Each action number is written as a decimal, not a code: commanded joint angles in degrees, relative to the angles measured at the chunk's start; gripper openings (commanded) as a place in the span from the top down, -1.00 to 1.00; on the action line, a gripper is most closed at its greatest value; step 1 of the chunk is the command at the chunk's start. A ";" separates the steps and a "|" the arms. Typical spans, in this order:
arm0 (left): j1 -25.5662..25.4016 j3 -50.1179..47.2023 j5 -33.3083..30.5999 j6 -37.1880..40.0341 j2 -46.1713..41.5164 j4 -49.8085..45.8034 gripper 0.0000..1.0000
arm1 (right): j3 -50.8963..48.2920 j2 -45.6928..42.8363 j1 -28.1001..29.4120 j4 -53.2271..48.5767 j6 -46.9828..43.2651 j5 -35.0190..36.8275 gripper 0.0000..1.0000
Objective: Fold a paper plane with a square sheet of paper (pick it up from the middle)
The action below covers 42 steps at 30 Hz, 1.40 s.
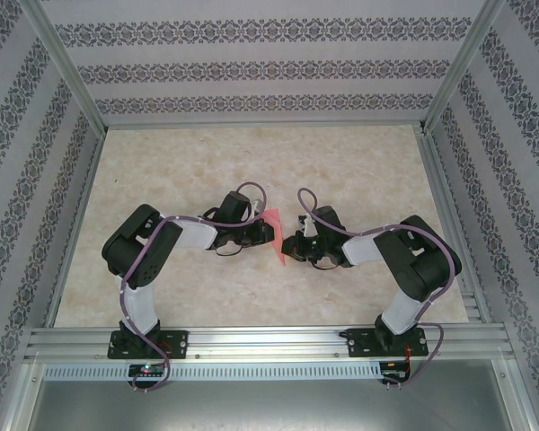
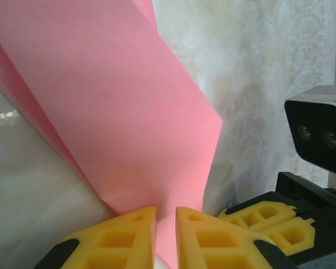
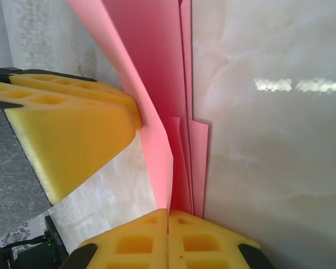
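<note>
The left tool (image 1: 266, 235) and the right tool (image 1: 288, 244) meet tip to tip over the middle of the cream marbled table (image 1: 341, 171), with a pink-red folded sheet of paper (image 1: 276, 235) standing on edge between them. In the left wrist view, the left tool's yellow fingers (image 2: 123, 235) are drawn narrow, and the sheet rises just beyond their tips, fanning up and away in creased layers. The right tool's fingers (image 2: 263, 217) sit just beside it, to its right. In the right wrist view, the right tool (image 3: 168, 224) has its jaws pressed flush together, pinching the lower edge of the layered sheet. The left tool's fingertip (image 3: 131, 115) touches the sheet's outer flap, which bends there.
</note>
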 commanded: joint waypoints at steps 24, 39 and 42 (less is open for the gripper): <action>-2.26 2.40 -0.70 3.98 0.62 -4.11 0.51 | -1.30 2.40 -0.07 0.02 2.47 0.58 0.90; -2.26 4.50 -6.04 3.05 3.94 -12.06 0.61 | -1.69 -3.43 1.53 -6.09 -2.02 -1.84 0.67; -2.26 4.58 -6.10 3.16 3.94 -12.38 0.61 | -2.32 -3.56 1.68 -6.03 -1.64 -1.53 0.76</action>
